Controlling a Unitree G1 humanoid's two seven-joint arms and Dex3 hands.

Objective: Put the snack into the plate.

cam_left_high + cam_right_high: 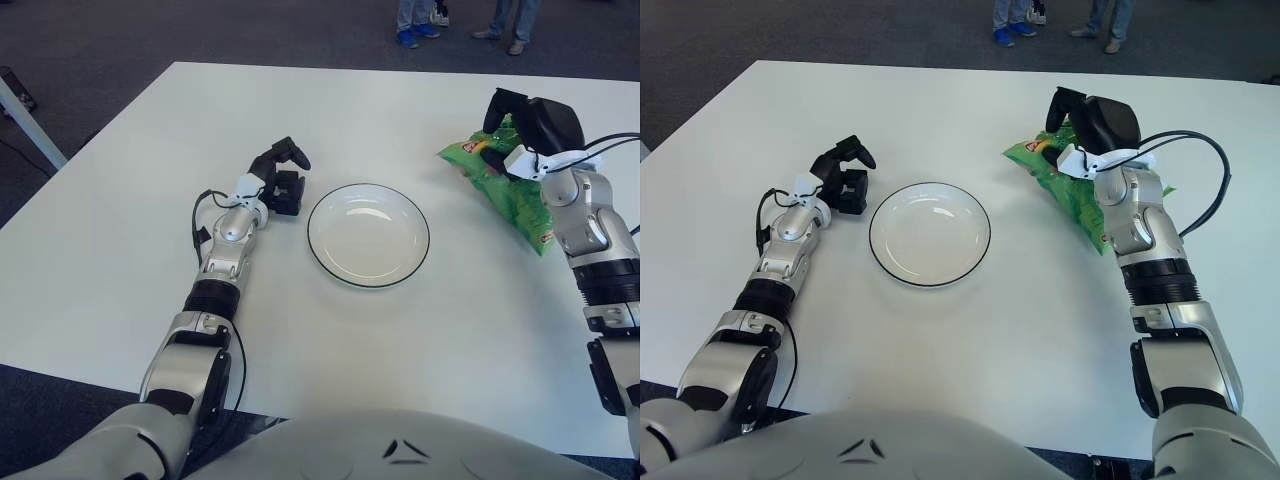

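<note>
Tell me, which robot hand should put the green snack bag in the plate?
The right hand. It already grips the green snack bag, right of the plate. The left hand is on the plate's other side, holding nothing.

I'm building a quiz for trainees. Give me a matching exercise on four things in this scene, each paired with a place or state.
Things:
1. snack bag
2. plate
3. left hand
4. right hand

States:
A. beside the plate's left rim, holding nothing
B. empty, mid-table
C. green, gripped at its top
D. closed on the bag

Pairs: 1-C, 2-B, 3-A, 4-D
</note>
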